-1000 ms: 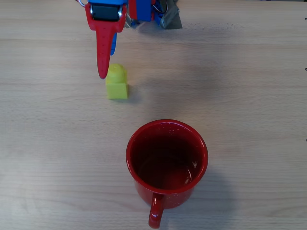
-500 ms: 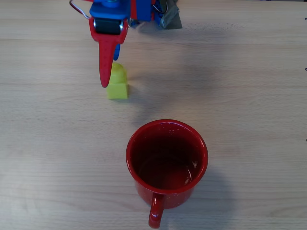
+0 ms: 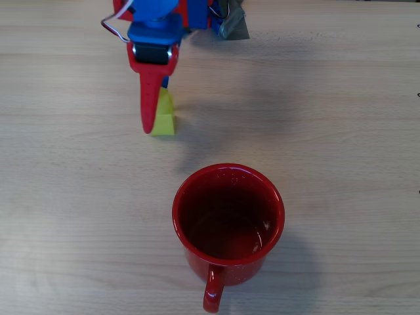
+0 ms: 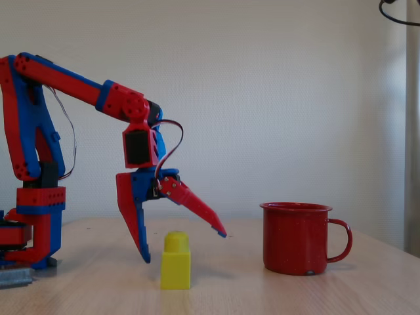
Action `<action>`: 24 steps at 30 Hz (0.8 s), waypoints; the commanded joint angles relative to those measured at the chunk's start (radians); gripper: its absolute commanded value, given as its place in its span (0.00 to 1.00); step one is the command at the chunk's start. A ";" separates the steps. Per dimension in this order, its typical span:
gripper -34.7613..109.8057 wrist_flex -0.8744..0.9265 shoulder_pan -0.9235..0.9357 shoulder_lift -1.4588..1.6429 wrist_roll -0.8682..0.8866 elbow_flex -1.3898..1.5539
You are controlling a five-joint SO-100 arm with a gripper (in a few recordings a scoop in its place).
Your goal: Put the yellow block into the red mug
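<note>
Plain indoor test bench, prob. lab or office rather than home. Evidence: pale wood-grain table (image 4: 315, 295) carrying a red-and-blue hobby arm (image 4: 39, 170); bare white textured wall (image 4: 275, 98) behind the table; light-coloured vertical strip, poss. window frame, at the wall's right edge w/ a dark cable (image 4: 394, 13) above.

Pale wood-grain counter (image 3: 341, 118) with two things and the arm's base on it.
The yellow block (image 4: 176, 260) stood upright, stud up, directly on the counter. The red mug (image 3: 228, 223) rested apart from it, rim up, handle toward the bottom edge in the overhead view. The arm's base (image 4: 31, 244) sat at the fixed view's left.
</note>
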 commanded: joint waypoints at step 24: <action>0.46 -0.126 0.009 -0.052 0.002 -0.012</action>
